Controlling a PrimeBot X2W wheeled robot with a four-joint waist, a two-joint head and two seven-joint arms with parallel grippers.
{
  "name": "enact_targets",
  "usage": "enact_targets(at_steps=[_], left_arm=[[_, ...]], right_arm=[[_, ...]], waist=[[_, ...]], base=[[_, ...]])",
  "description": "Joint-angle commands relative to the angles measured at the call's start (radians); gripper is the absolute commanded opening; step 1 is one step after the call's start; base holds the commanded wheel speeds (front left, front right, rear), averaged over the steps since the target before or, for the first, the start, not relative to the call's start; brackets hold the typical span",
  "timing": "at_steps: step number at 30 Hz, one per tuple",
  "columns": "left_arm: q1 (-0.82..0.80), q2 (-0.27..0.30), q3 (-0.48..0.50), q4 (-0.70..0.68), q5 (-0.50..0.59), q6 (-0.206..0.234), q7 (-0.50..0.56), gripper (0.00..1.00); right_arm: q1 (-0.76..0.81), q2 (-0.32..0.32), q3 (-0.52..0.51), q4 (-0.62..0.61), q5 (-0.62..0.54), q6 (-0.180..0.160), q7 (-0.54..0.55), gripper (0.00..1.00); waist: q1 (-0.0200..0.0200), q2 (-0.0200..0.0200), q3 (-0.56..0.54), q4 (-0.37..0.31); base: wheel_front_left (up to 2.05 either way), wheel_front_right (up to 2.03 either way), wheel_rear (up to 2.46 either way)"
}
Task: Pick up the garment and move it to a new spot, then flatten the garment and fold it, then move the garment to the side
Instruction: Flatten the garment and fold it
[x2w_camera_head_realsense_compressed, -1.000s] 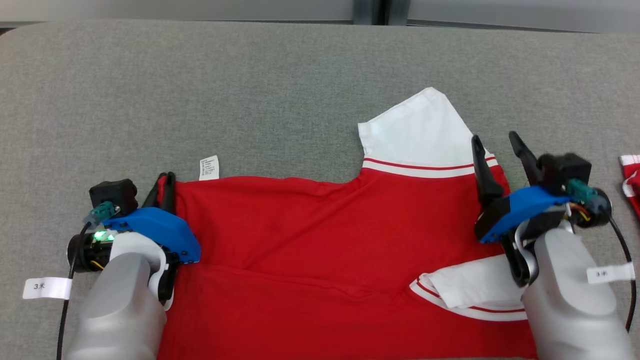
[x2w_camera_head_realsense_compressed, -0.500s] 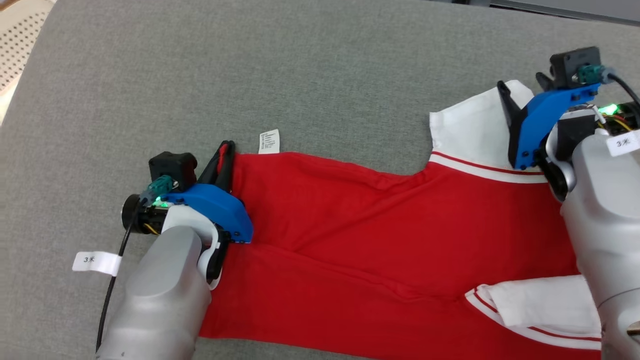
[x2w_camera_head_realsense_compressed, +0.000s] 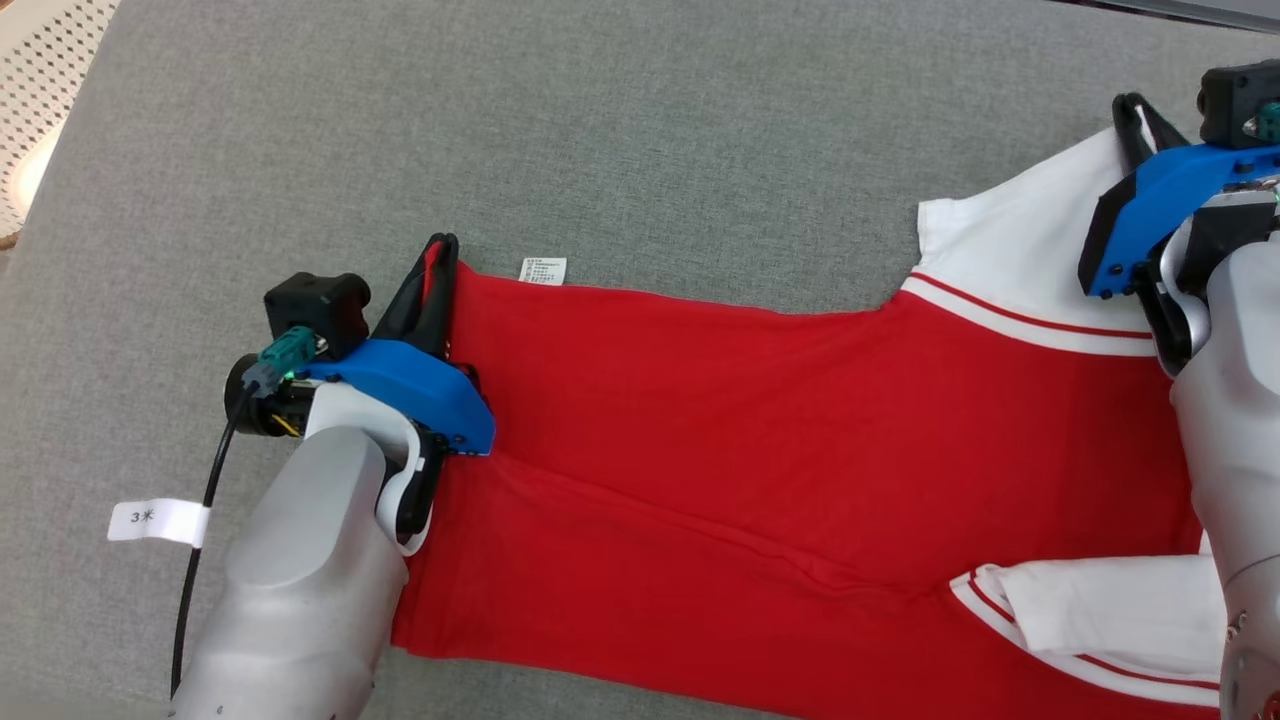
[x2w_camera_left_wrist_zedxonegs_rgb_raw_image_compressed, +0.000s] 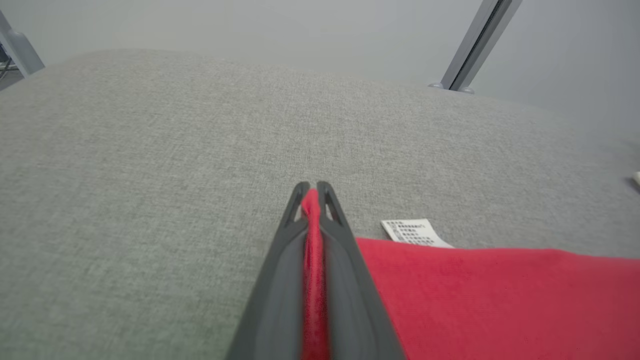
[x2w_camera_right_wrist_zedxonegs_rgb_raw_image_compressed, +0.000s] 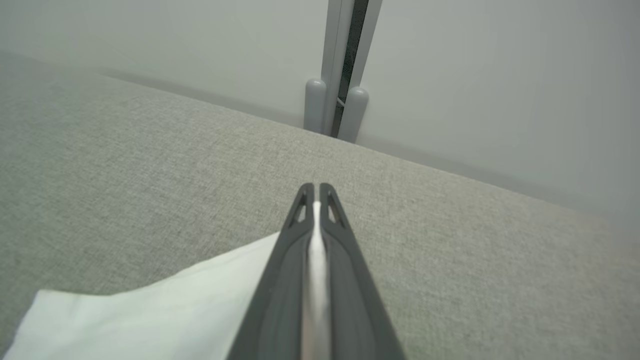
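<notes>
From the head view, the red shirt (x2w_camera_head_realsense_compressed: 780, 430) lies sideways on the grey fabric-covered table (x2w_camera_head_realsense_compressed: 650, 130), hem to my left and white sleeves to my right. My left tool (x2w_camera_head_realsense_compressed: 443, 245) sits at the far hem corner, its fingers pressed together on a fold of red cloth, just beside the care label (x2w_camera_head_realsense_compressed: 543, 270). My right tool (x2w_camera_head_realsense_compressed: 1130, 103) is at the outer tip of the far sleeve (x2w_camera_head_realsense_compressed: 1000, 250), with its fingers close together. The near sleeve (x2w_camera_head_realsense_compressed: 1100, 605) lies folded back over the body, and long creases run across the red cloth.

In the left wrist view, the left tool (x2w_camera_left_wrist_zedxonegs_rgb_raw_image_compressed: 312, 192) pinches a red strip between both fingers, low over the table.

In the right wrist view, the right tool (x2w_camera_right_wrist_zedxonegs_rgb_raw_image_compressed: 314, 192) is pinching white sleeve cloth right up to the tips.

I judge this as the flattening step, with both far corners gripped. The next move calls for drawing the two tools apart evenly and keeping them level, so the far edge goes taut without slipping out of either pinch. The folded near sleeve will need attention afterwards.
</notes>
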Motion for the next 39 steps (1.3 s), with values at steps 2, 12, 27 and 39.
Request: enact_targets(at_steps=[2, 12, 27, 39], left_arm=[[0.015, 0.009, 0.025, -0.024, 0.015, 0.008, -0.004, 0.00], [0.140, 0.019, 0.158, -0.139, 0.113, 0.011, -0.004, 0.00], [0.467, -0.014, 0.322, -0.244, 0.223, 0.003, -0.004, 0.00], [0.600, -0.037, 0.373, -0.227, 0.260, -0.001, -0.005, 1.00]], right_arm=[[-0.005, 0.013, -0.031, -0.013, -0.018, 0.000, -0.057, 0.00], [0.111, 0.104, -0.127, -0.075, 0.021, 0.000, -0.227, 0.00], [0.749, 0.131, -0.026, -0.490, 0.350, 0.000, -0.227, 0.00], [0.933, 0.158, 0.056, -0.484, 0.417, 0.000, -0.227, 0.49]], waist=[[-0.0001, 0.0000, -0.013, -0.015], [-0.0001, 0.0000, -0.100, -0.088], [-0.0001, 0.0000, -0.286, -0.177], [-0.0001, 0.0000, -0.346, -0.176]], base=[[0.00, 0.00, 0.00], [0.00, 0.00, 0.00], [0.00, 0.00, 0.00], [0.00, 0.00, 0.00]])
